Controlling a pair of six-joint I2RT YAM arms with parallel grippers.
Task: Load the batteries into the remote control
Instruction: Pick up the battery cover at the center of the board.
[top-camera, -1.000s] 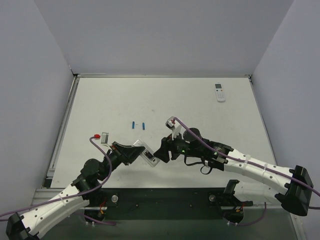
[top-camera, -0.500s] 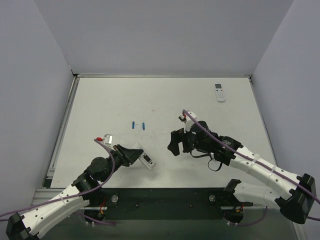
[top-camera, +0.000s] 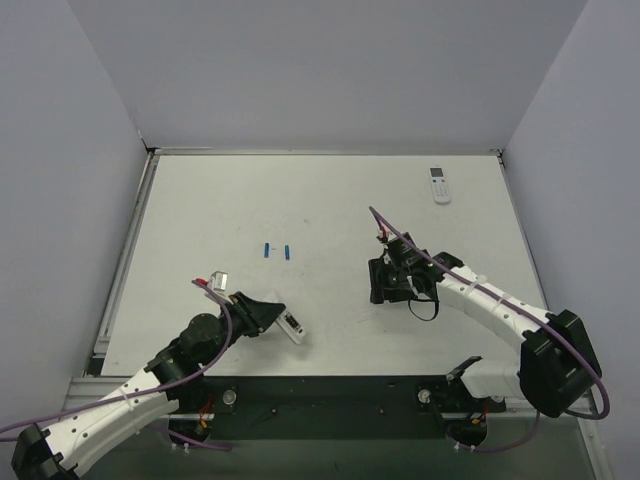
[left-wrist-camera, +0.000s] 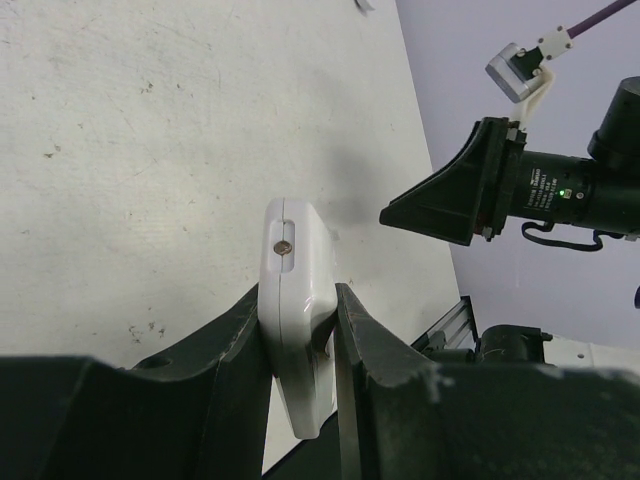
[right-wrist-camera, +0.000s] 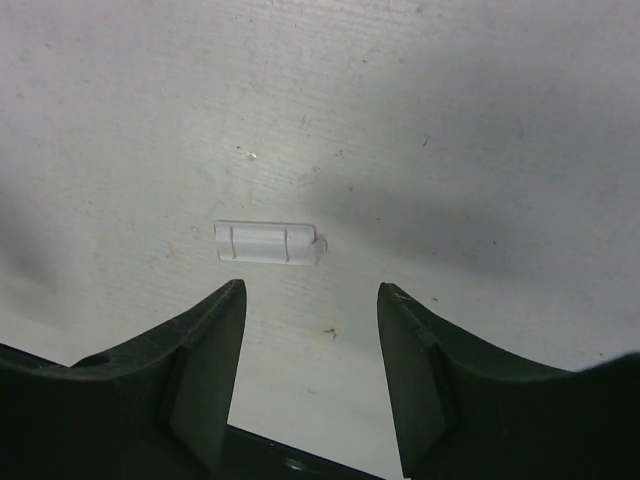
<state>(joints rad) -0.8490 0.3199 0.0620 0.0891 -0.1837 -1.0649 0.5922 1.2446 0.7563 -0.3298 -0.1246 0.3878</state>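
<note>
Left claw (left-wrist-camera: 298, 310): clenched on the slim white rectangular remote control (left-wrist-camera: 290, 260), one finger pressed against each long side. The remote control is gripped edge-on near one end and held off the white tabletop (top-camera: 220, 200), near the front edge on the left half. Its free end face shows a small recessed window with a round brownish dot. Whether its battery bay is uncovered cannot be told from these views.

Right claw (right-wrist-camera: 310, 300): released, fingers spread with nothing between them, pointing down over the tabletop right of centre. Just beyond its fingertips a small pale translucent rectangular plastic piece (right-wrist-camera: 268, 243) lies flat on the tabletop, touching neither finger.

The two small slim blue cylindrical batteries (top-camera: 267, 250) (top-camera: 288, 250) lie on the tabletop near its centre, side by side with a narrow gap, roughly parallel. They are outside the remote control and apart from both claws.

A rounder white remote with a small dark-framed screen (top-camera: 438, 184) lies flat at the far right of the tabletop, well apart from everything else.
</note>
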